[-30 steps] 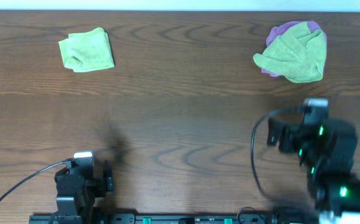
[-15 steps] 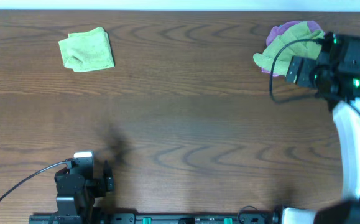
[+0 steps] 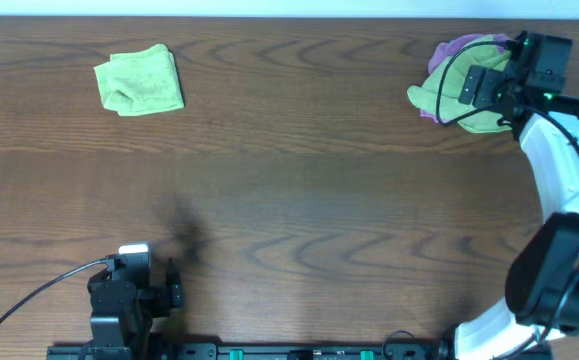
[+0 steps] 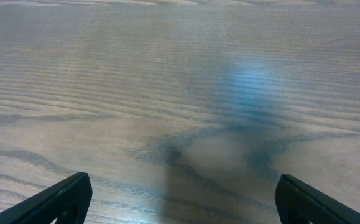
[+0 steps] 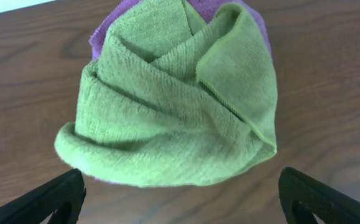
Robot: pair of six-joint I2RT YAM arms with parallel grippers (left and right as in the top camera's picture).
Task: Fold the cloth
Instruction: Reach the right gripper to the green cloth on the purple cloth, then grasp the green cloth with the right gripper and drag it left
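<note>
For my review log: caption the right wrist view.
Open right gripper above a crumpled green cloth lying on a purple cloth.

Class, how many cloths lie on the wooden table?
3: a folded green cloth far left, a crumpled green cloth far right, and a purple cloth beneath it. Others may hide underneath.

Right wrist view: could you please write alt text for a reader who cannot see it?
A crumpled green cloth lies bunched on a purple cloth on the wooden table. The right gripper is open, its fingertips showing in the bottom corners.
</note>
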